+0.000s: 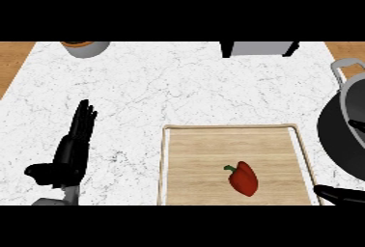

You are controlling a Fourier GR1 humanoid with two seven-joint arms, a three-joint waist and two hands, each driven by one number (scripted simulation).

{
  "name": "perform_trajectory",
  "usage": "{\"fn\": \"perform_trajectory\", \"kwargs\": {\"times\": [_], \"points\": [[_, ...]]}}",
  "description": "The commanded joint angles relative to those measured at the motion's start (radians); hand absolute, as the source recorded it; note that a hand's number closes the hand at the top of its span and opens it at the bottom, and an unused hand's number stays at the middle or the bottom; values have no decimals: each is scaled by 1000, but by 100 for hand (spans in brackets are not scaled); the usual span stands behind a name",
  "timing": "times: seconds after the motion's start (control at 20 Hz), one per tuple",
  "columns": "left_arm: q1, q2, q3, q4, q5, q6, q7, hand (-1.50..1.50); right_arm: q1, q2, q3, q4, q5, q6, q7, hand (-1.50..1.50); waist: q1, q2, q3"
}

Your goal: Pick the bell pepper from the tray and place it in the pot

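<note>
A red bell pepper (pixel 244 179) with a green stem lies on the wooden tray (pixel 192 144), right of the tray's middle and near its front. The dark pot (pixel 347 130) stands at the right edge of the view, beside the tray, and is partly cut off. My left hand (pixel 71 144) rests on the counter left of the tray, its fingers straight and pointing away from me, holding nothing. Only two black parts of my right hand (pixel 341 194) show at the right edge, one higher up, over the pot, and one at the lower right, just right of the tray's front corner and apart from the pepper.
The white marble counter (pixel 178 82) stretches behind the tray. A grey bowl-like container (pixel 86 48) sits at the back left. A grey box with black legs (pixel 260 48) stands at the back, right of middle. Wooden floor shows past both far corners.
</note>
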Motion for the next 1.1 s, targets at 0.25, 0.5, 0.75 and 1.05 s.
{"fn": "perform_trajectory", "kwargs": {"times": [0.25, 0.5, 0.75, 1.05], "points": [[-16, -29, -2, -24, -16, 9, 10, 0, 318, -88, -12, -244, 223, -11, -80, -150, 2, 0, -4], [-10, -27, -18, -44, -41, 27, 39, 0, 402, -171, 33, -304, 513, -79, 23, -150, 6, 1, -5], [26, -44, -39, -77, -49, 30, 39, 0, 413, -171, 118, -440, 699, -67, 302, -150, 27, 3, -5], [4, -56, -9, -28, -59, -6, 15, 0, 392, -49, 290, -452, 904, -55, 419, -150, 24, 4, -3]]}}
